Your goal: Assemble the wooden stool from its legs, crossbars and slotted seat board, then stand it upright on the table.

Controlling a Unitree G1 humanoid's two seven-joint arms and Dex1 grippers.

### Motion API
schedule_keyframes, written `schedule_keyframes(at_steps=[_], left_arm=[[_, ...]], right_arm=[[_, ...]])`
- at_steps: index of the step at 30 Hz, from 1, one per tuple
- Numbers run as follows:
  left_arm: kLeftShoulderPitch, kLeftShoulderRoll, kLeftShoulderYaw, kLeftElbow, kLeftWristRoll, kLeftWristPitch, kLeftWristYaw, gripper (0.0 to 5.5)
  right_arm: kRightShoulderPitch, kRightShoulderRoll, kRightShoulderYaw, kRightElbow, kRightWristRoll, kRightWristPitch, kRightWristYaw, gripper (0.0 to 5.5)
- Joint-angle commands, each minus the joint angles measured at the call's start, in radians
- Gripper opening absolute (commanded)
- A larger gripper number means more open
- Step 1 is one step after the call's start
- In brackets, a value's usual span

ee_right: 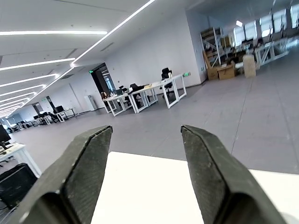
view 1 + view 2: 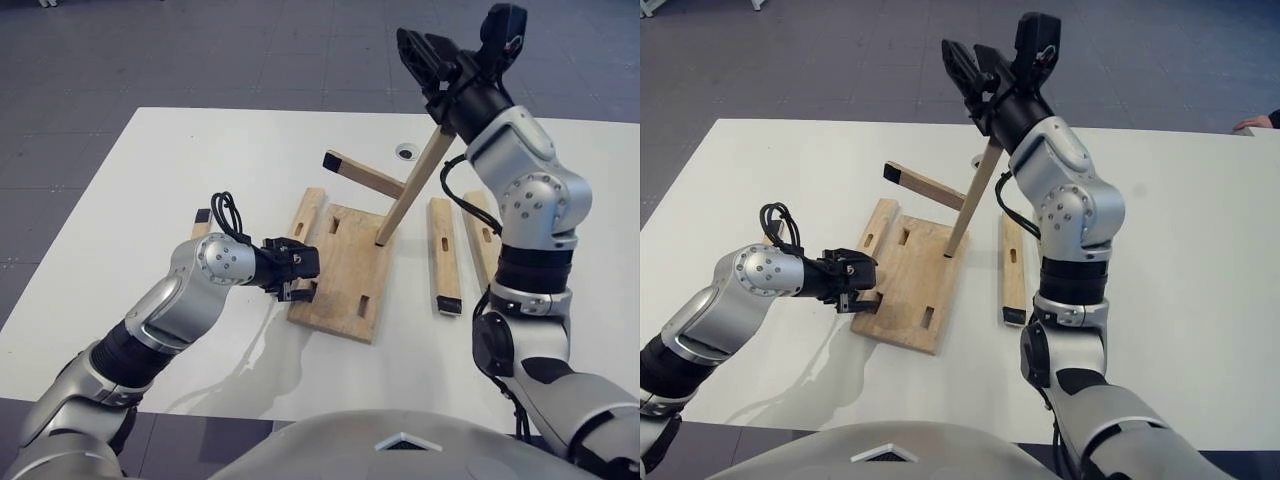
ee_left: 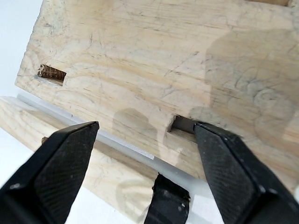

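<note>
Roughly midway across the counter point(image 2: 200, 150), nearer its front edge, the slotted seat board point(image 2: 340, 265) lies flat. One leg point(image 2: 412, 190) stands on end on the board, its foot toward the board's far right corner. It leans up toward the counter's far edge. A crossbar point(image 2: 368, 177) juts sideways from it toward the counter's left edge and ends in a dark cap. Whether the foot sits in a slot I cannot tell.

The left tool point(image 2: 303, 288) is at the board's left edge, near the front corner. Its fingers point(image 3: 63, 172) are spread wide and grip nothing. Between them are the board's rim, a slot point(image 3: 180, 123) and a second leg point(image 2: 306, 213) lying alongside the board.

The right tool point(image 2: 425, 55) is raised high beyond the standing leg's top end. Its fingers point(image 1: 88, 172) are wide apart with nothing between them and point away over the floor. Its wrist is close by the leg's top, and I cannot tell if they touch.

A short dark-capped piece point(image 2: 203, 222) lies toward the left edge. Two more bars point(image 2: 445, 255) point(image 2: 480, 235) lie side by side to the right of the board. A round grommet point(image 2: 405, 151) sits in the counter toward the far edge.
</note>
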Motion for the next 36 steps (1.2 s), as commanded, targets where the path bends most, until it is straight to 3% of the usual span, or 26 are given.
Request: schedule_keyframes(at_steps=[1, 4, 7, 13, 19, 29, 36], left_arm=[[0.053, -0.049, -0.043, -0.012, -0.004, 0.051, 0.033, 3.78], [0.061, -0.091, -0.046, -0.036, -0.011, 0.097, 0.065, 3.78], [0.053, -0.153, -0.044, -0.062, -0.02, 0.171, 0.111, 3.78], [0.065, -0.27, -0.023, -0.137, -0.042, 0.344, 0.234, 3.78], [0.086, -0.338, -0.004, -0.185, -0.068, 0.465, 0.355, 3.78], [0.079, -0.314, 0.004, -0.224, -0.132, 0.505, 0.423, 3.78], [0.012, -0.329, 0.074, -0.263, -0.209, 0.543, 0.421, 3.78]], right_arm=[[-0.226, -0.165, -0.158, 0.064, 0.033, 0.011, -0.051, 2.71], [-0.255, -0.223, -0.163, 0.051, 0.007, 0.001, -0.055, 2.71], [-0.121, -0.244, -0.116, -0.011, -0.047, 0.041, -0.084, 2.71], [0.287, -0.217, -0.102, -0.355, -0.023, 0.283, -0.176, 3.71], [0.507, -0.24, -0.128, -0.546, 0.009, 0.473, -0.178, 4.6], [0.775, -0.333, -0.078, -0.449, -0.106, 0.4, -0.069, 4.6], [0.88, -0.313, -0.011, -0.352, -0.184, 0.297, -0.022, 4.6]])
